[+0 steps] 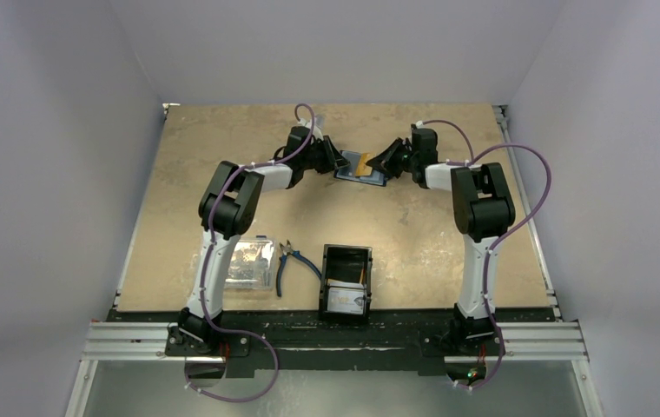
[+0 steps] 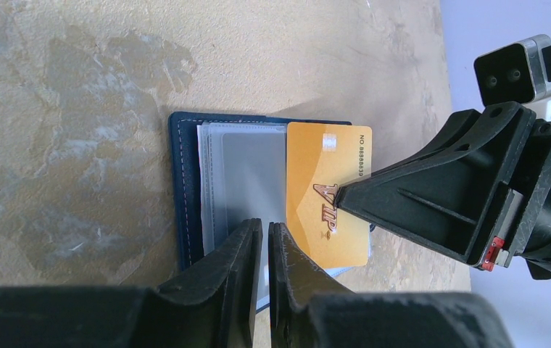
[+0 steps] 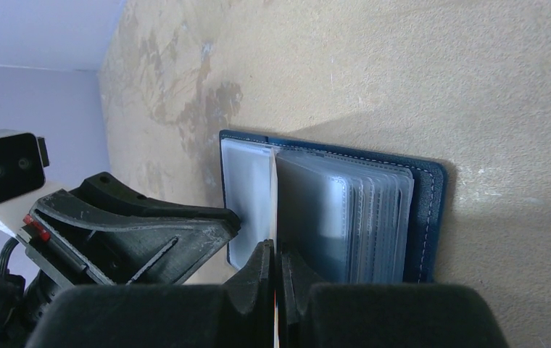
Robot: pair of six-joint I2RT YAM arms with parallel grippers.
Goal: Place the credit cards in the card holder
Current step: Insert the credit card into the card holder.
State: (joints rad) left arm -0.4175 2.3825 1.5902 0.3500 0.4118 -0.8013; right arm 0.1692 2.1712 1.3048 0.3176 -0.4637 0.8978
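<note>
Right end effector (image 3: 273,254) clamps orange card (image 2: 316,167); left end effector (image 2: 265,235), closure unclear; card may jam on card holder (image 2: 185,188) sleeves (image 3: 345,217) beneath.

The credit card (image 2: 328,192) is glossy plastic, the card holder (image 2: 185,181) has smooth translucent sleeves (image 2: 247,174), the table (image 2: 77,109) looks matt.
</note>
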